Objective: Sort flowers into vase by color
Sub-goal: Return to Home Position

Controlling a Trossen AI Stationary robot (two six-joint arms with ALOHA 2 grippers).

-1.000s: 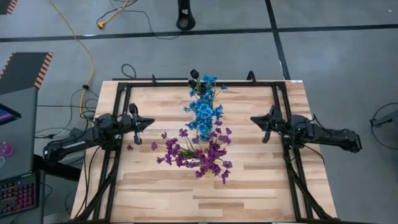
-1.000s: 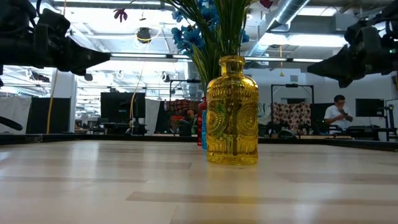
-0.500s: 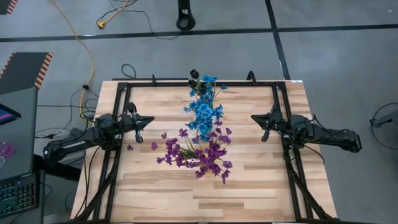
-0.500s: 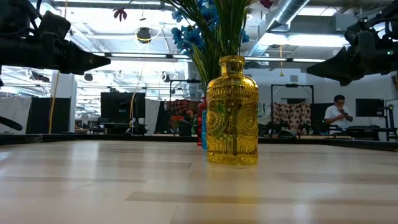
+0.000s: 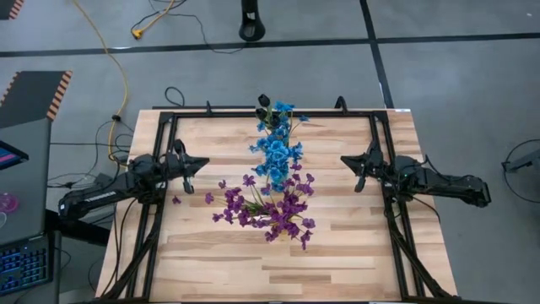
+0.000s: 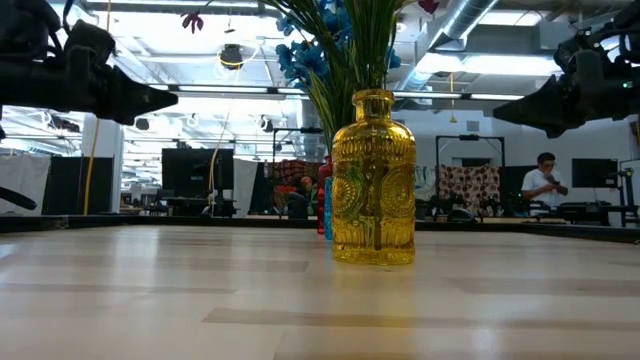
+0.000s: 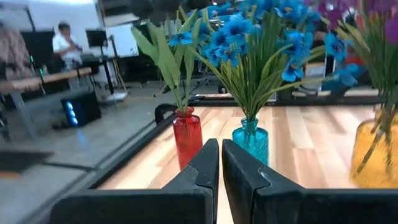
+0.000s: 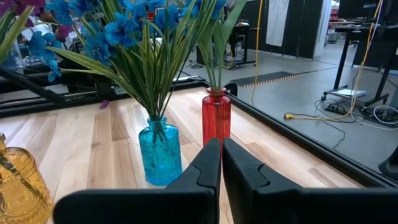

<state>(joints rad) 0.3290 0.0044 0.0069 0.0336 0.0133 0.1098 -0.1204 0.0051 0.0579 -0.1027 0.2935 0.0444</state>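
Three vases stand in a row down the table's middle. The far red vase holds green sprigs with dark buds. The blue vase holds the blue flowers. The near yellow vase holds the purple flowers. All the stems stick down into the vase necks. My left gripper is shut and level at the table's left side, pointing toward the vases, with nothing in it. My right gripper is shut and level at the right side, likewise holding nothing.
A single purple petal lies on the wood near my left gripper. A black frame runs along the table's far, left and right sides. Bare wood lies in front of the yellow vase toward the near edge. A person sits far behind the table.
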